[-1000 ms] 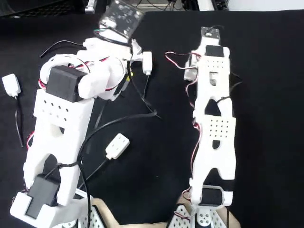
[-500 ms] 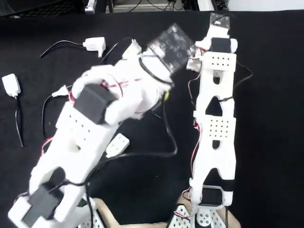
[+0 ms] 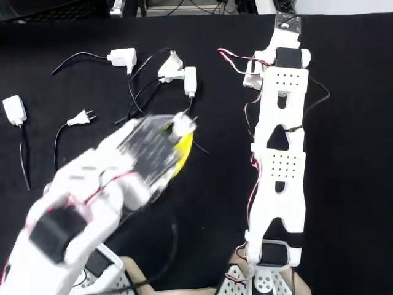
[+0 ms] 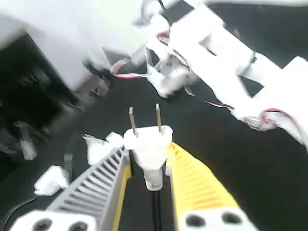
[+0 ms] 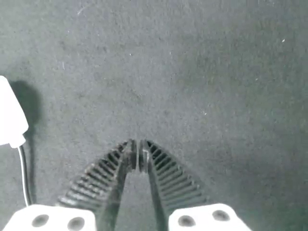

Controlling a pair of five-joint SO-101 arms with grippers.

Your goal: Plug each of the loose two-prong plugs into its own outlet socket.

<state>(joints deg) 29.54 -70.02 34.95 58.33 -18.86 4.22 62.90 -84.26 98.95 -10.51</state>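
My left gripper [image 4: 148, 159] is shut on a white two-prong plug [image 4: 148, 142], prongs pointing away from the wrist and its black cord running back between the fingers. In the high view this plug [image 3: 183, 123] is held above the middle of the black table, just short of a white outlet socket [image 3: 190, 80]. Another loose plug [image 3: 81, 117] lies at the left. A second socket [image 3: 123, 58] sits at the back left. My right gripper [image 5: 137, 155] is shut on nothing, low over the cloth at the far back edge [image 3: 286, 23].
A white adapter [image 3: 15, 109] with a black cord lies at the far left. Black cords loop around the back-left sockets. Another white piece [image 3: 170, 64] sits beside the near socket. A white piece with a thin cord [image 5: 10, 120] lies beside my right gripper.
My left arm swung from the back sockets to the right, then pulled back toward the table's middle with the plug. The right arm stretched slightly farther back.
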